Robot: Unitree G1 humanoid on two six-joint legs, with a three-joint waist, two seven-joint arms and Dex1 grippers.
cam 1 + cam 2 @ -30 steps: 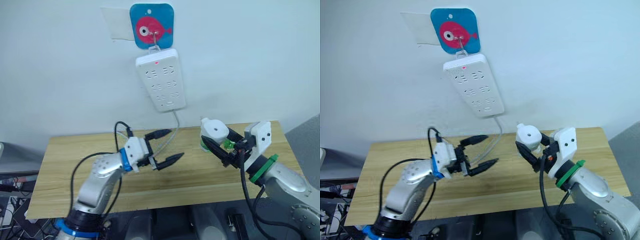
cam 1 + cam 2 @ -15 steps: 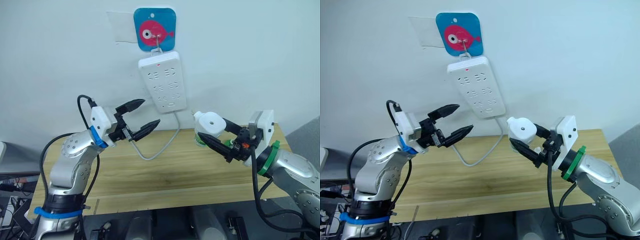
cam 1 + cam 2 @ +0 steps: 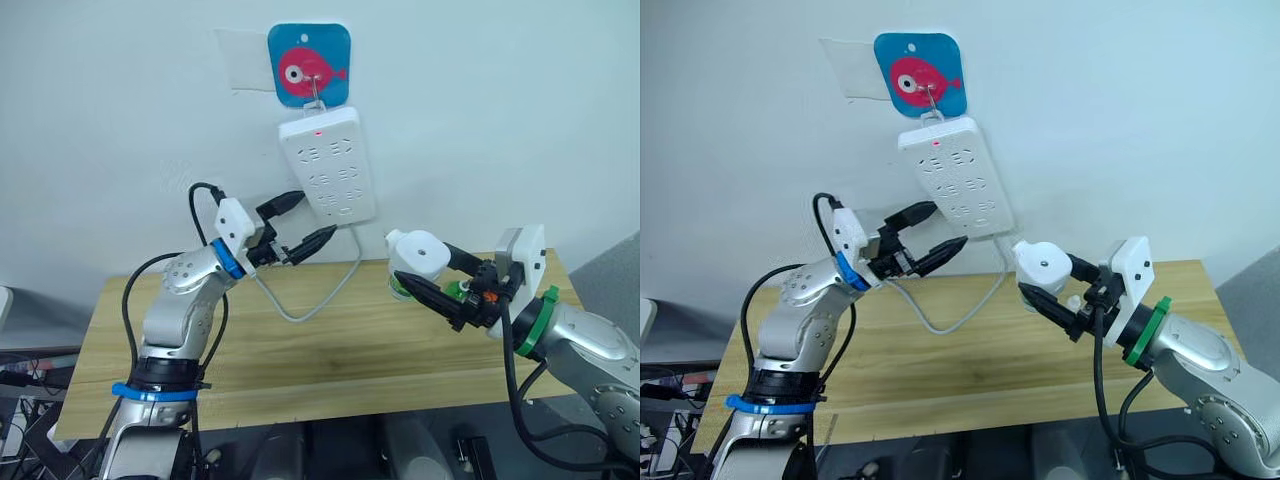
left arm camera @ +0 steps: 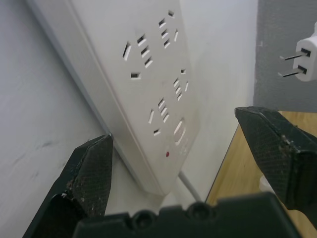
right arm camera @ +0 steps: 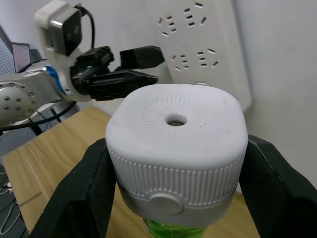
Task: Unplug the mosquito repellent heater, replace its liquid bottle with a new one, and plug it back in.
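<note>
The mosquito repellent heater [image 3: 418, 252] is a white rounded unit with a round vent hole, and a green liquid bottle [image 5: 171, 230] hangs under it. My right gripper [image 3: 428, 272] is shut on it, holding it above the table's right part, below and right of the white power strip [image 3: 330, 165] on the wall. In the left wrist view the heater's two prongs [image 4: 292, 64] stick out bare. My left gripper [image 3: 315, 215] is open at the strip's lower end, its fingers [image 4: 91, 173] either side of the strip [image 4: 148, 89] without touching it.
The strip hangs from a hook on a blue fish sticker [image 3: 308, 64]; its red light is on. Its grey cable [image 3: 310, 305] loops down onto the wooden table [image 3: 330, 350]. The wall stands right behind the strip.
My left gripper has risen from above the table to the strip's lower end, still open. My right gripper has carried the heater slightly left and up.
</note>
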